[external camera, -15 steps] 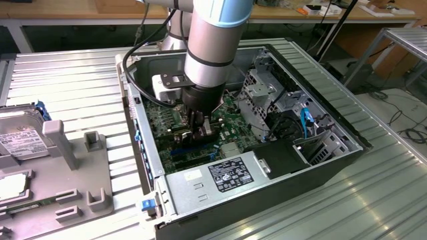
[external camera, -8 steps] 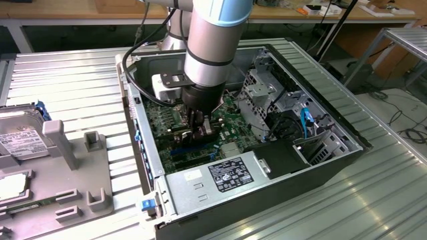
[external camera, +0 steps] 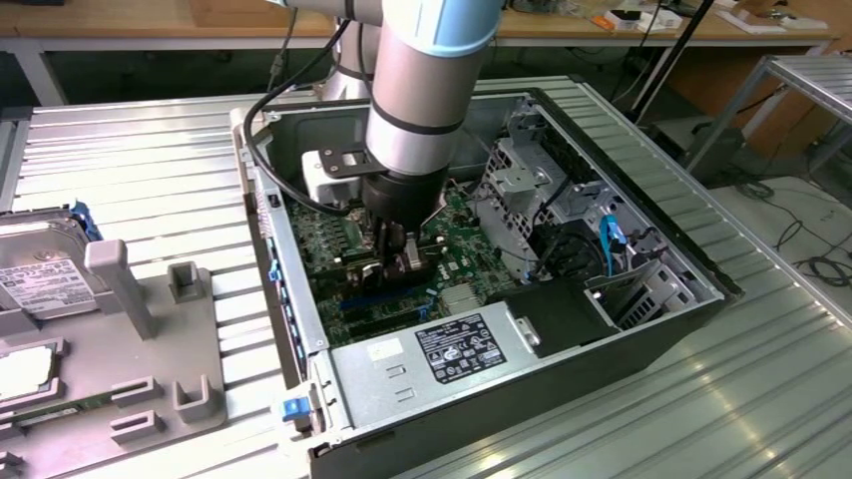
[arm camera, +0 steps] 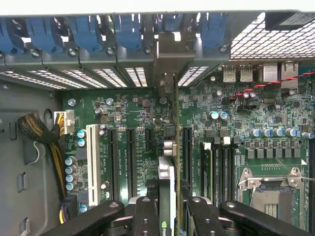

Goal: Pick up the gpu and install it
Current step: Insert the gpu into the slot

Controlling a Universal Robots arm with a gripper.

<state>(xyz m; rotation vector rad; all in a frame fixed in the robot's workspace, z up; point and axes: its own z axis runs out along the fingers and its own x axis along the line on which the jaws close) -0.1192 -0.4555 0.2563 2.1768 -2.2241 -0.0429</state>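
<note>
Gripping the gpu (arm camera: 167, 196) edge-on, the fingers (arm camera: 145, 216) clamp its faces; its long axis runs forward over the motherboard (arm camera: 128, 142) slots.

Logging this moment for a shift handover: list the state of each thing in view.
gpu: held edge-on, standing over the motherboard slots.
gripper: shut on the gpu, fingers on both faces.
computer case: lying open, side panel off.
hard drive: resting outside the case.
</note>
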